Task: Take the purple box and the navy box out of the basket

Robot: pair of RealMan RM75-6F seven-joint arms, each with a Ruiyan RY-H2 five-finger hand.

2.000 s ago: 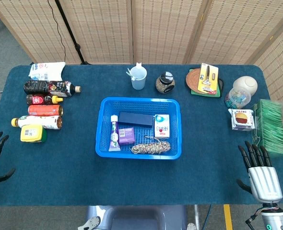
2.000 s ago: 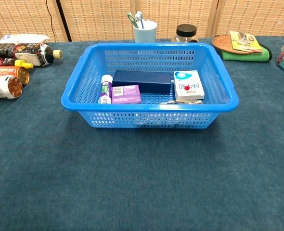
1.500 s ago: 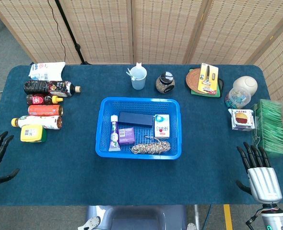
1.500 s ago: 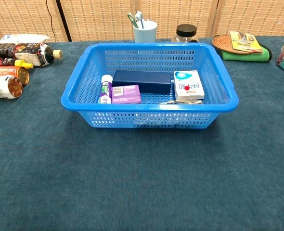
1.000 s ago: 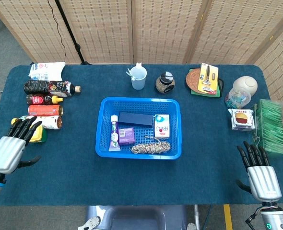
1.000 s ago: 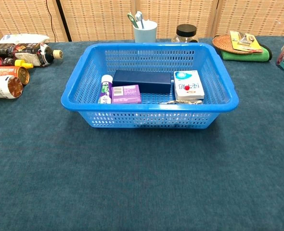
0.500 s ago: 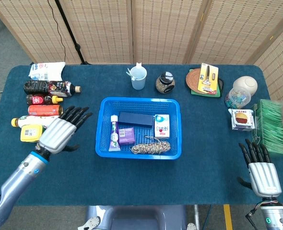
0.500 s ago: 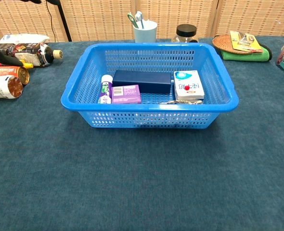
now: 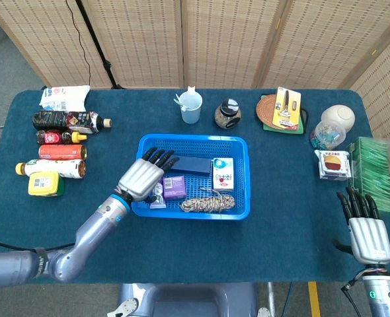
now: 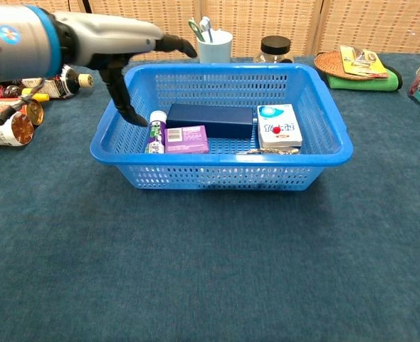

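Note:
The blue basket [image 9: 237,210] [image 10: 221,171] sits mid-table. Inside it the purple box [image 9: 176,187] [image 10: 186,138] lies front left and the navy box [image 9: 192,164] [image 10: 211,120] behind it. My left hand [image 9: 142,177] [image 10: 117,39] hovers over the basket's left side with fingers spread, above the toothpaste tube [image 10: 156,131], holding nothing. The fingertips [image 9: 160,158] point toward the navy box. My right hand [image 9: 365,232] hovers open near the table's front right corner, seen only in the head view.
The basket also holds a white card box [image 9: 223,173] [image 10: 277,126] and a coil of rope [image 9: 209,202]. Bottles [image 9: 61,152] lie at the left. A cup [image 9: 190,107], a jar [image 9: 227,114], a coaster stack [image 9: 281,111] and a green rack [image 9: 372,173] stand around.
My left arm has swung right from the table's left edge, past the bottles, to above the basket's left side. The right hand has barely shifted. The boxes have not moved.

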